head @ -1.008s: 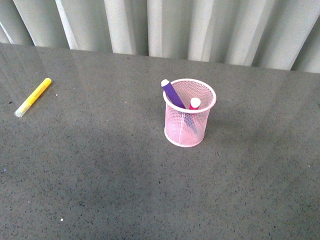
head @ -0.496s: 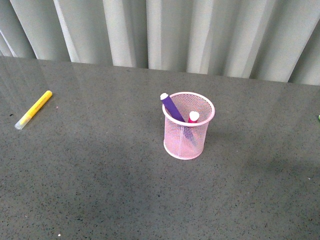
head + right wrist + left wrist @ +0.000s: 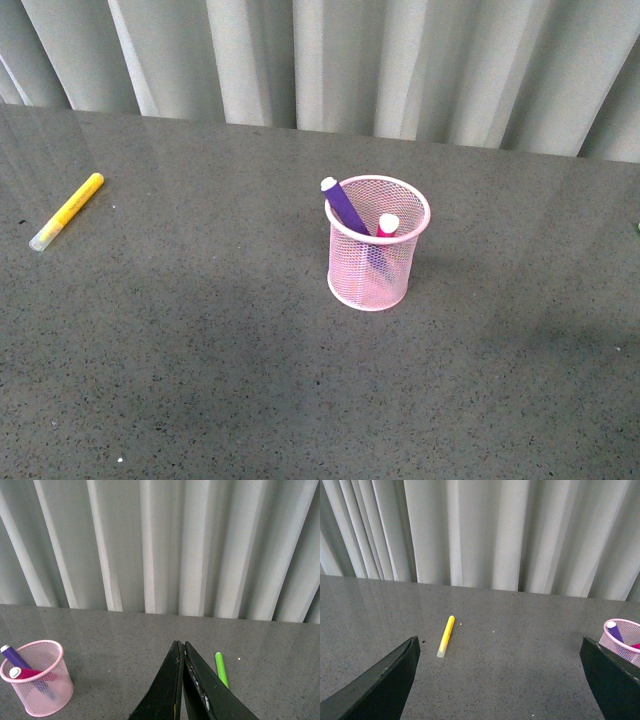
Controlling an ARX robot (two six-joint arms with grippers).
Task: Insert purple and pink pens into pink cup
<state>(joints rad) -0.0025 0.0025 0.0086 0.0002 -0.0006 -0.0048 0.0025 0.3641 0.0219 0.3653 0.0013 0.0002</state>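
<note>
Front view: both arms out of frame. Purple pen (image 3: 346, 207) and pink pen (image 3: 386, 226): lower bodies veiled by pink cup (image 3: 371, 264) mesh; tips indistinct. Left gripper (image 3: 500, 680): finger ends cut by frame edge. Green marker (image 3: 221, 669), beside right gripper (image 3: 182, 652): near end hidden behind finger.

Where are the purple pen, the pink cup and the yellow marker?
purple pen (image 3: 346, 205), front view, on its body above the rim.
pink cup (image 3: 368, 272), front view, on its mesh wall.
yellow marker (image 3: 446, 635), left wrist view, on its barrel.
</note>
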